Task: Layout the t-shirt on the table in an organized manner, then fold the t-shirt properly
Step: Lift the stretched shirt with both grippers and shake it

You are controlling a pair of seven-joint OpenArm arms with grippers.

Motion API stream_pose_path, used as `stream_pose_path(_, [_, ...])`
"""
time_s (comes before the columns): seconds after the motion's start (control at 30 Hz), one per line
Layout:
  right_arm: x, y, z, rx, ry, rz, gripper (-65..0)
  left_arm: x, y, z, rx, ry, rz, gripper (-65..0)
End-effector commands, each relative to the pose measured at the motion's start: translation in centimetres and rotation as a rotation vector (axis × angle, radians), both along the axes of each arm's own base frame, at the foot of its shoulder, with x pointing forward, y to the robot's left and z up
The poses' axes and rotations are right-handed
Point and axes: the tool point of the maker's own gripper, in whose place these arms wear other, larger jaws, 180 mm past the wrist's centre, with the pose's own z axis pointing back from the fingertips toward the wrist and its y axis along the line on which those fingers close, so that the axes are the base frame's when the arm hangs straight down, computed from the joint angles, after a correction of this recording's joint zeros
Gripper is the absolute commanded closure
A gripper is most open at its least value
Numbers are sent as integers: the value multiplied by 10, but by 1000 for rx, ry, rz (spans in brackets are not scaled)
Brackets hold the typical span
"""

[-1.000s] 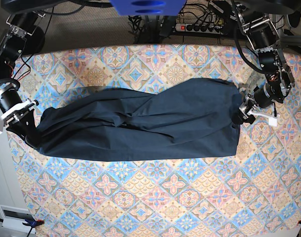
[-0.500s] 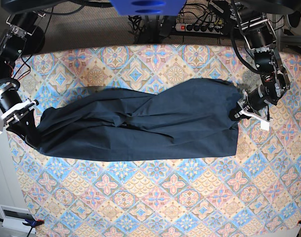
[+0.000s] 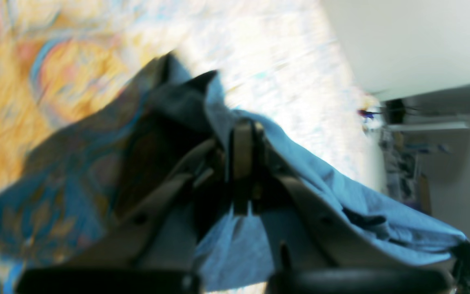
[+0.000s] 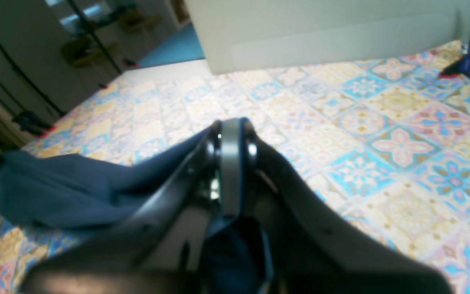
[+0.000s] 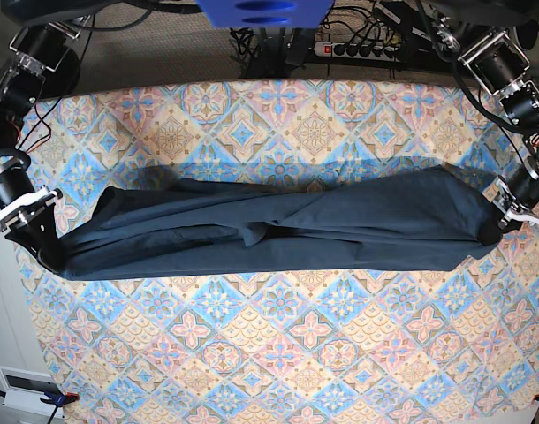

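Left wrist view smearing badly: table [image 3: 35, 73] pattern barely readable, fabric washing out to pale blue. Hem pinch points hiding behind the pads in both wrist views.

Stretching across the table [image 5: 278, 353] as a long dark band, t-shirt [image 5: 269, 234] spanning between both grippers.

Left gripper [image 5: 492, 231] clamping narrow on the t-shirt's end nearest that arm, cloth [image 3: 320, 175] draping over the fingers [image 3: 241, 151].

Right gripper [image 5: 50, 256] pinching tight on the opposite end, navy fabric [image 4: 67, 192] trailing off beside the fingers [image 4: 231, 163].
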Motion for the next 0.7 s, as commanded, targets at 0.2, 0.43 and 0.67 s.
stream_pose_path(0.2, [-5,-10,22,-4,-66,-18,0,-10,52,53,16,-149,123,0])
stream_pose_path(0.43, [-21,-27,7,12,-26,-86,0,-28,69,44,14,-111,173,0])
stream_pose_path(0.67, [-23,-21,-10,-13,59,-58,-2,-37,78,41,19,-109,208,0])
